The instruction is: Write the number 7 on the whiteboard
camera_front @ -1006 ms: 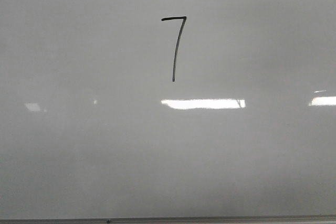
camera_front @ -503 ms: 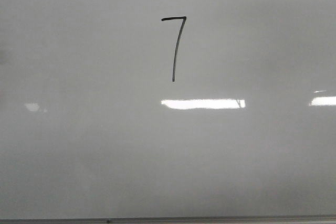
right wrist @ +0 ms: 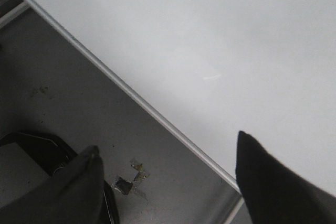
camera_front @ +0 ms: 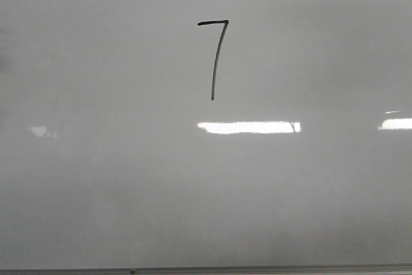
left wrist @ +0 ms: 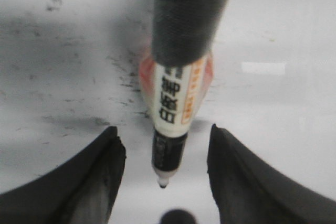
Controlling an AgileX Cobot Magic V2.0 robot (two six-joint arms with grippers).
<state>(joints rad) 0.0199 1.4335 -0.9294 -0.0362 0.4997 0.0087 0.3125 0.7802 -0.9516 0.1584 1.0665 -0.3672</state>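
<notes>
Two hands in play, neither showing in the front view. Left hand (left wrist: 165, 153): a marker (left wrist: 176, 98) runs down between its dark fingers (left wrist: 100, 177), tip pointing back toward the gripper's base. Fingers look spread on either side of the barrel, gaps visible both sides, so they are not gripping the marker. White barrel with orange trim and black print, dark sleeve over the upper part, likely padding for a firmer hold. Tip is bare, apparently off the smudged pale surface behind it, contact hard to judge from blur.

Right hand (right wrist: 168, 182): fingers spread wide, nothing between them. It hangs over the whiteboard's metal edge strip (right wrist: 131, 95), grey floor and a dark base below. Probably parked clear so it stays out of the writing arm's way.

Farther out, front view: the whiteboard (camera_front: 96, 178) fills the frame, glossy, with bright light reflections (camera_front: 248, 127). The number 7 (camera_front: 215, 62) sits upper centre on the board, above the central reflection: short top bar, long slightly curved downstroke, thin black line. Digit reads complete; judgement is writing done, only retreat remaining. Smear risk low with no arm near the ink.
</notes>
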